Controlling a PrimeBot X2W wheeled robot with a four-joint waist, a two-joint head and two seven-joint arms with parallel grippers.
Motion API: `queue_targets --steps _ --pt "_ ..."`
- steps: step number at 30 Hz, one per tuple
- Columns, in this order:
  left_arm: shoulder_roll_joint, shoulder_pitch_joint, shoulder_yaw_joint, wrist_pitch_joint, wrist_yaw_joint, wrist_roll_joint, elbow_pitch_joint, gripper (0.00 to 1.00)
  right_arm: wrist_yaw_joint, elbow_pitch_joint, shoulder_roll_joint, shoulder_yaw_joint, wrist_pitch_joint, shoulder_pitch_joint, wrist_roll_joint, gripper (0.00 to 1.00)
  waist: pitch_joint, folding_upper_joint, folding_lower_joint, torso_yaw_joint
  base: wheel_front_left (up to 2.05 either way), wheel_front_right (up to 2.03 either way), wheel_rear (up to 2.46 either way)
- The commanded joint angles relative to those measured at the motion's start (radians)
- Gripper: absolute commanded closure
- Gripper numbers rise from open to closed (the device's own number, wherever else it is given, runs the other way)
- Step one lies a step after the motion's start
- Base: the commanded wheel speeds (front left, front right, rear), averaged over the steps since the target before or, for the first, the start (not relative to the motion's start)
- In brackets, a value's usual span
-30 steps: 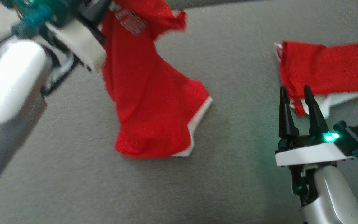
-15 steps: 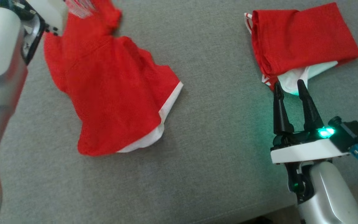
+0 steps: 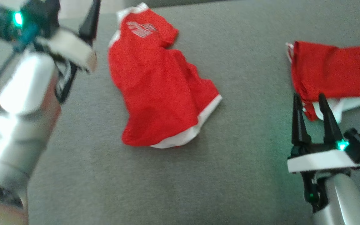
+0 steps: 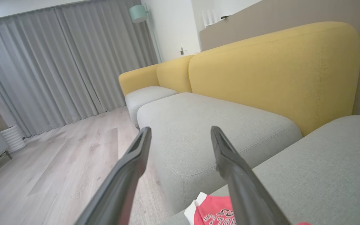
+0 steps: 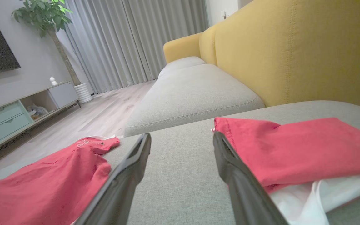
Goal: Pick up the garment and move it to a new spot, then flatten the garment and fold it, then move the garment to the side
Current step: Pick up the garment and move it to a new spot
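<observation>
Let go since a second ago, the red garment (image 3: 158, 90) now lies crumpled on the grey seat cushion (image 3: 230, 175). Its printed collar end points toward the far left corner and its white-trimmed hem toward the middle. Over by the cushion's right edge sits a folded red cloth (image 3: 333, 68) with white showing beneath. Just left of the collar the left arm is raised, its left gripper (image 4: 180, 132) spread wide and empty, pointing out past the cushion's edge. At the near right the right gripper (image 3: 308, 98) stands parted too, holding nothing, fingertips close by the folded cloth.
</observation>
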Motion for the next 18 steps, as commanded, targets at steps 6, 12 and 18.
queue_targets --steps 6,12,18 --pt "0.044 0.205 0.102 -0.017 0.078 -0.052 -0.182 0.0 -0.001 -0.016 -0.005 -0.028 -0.011 0.054 -0.034 0.0 -0.125 0.0 0.0001 0.15 0.0 0.0 0.0" --pt "0.043 0.498 0.192 -0.018 0.179 -0.056 -0.415 0.0 -0.001 -0.005 -0.005 -0.046 -0.011 0.099 -0.041 0.0 -0.163 0.0 0.0001 0.204 0.0 0.0 0.0" --pt "-0.003 0.759 0.262 -0.018 0.23 -0.026 -0.575 0.0 -0.001 0.019 -0.005 -0.044 -0.011 0.129 -0.044 0.0 -0.176 0.0 0.0001 0.236 0.0 0.0 0.0"
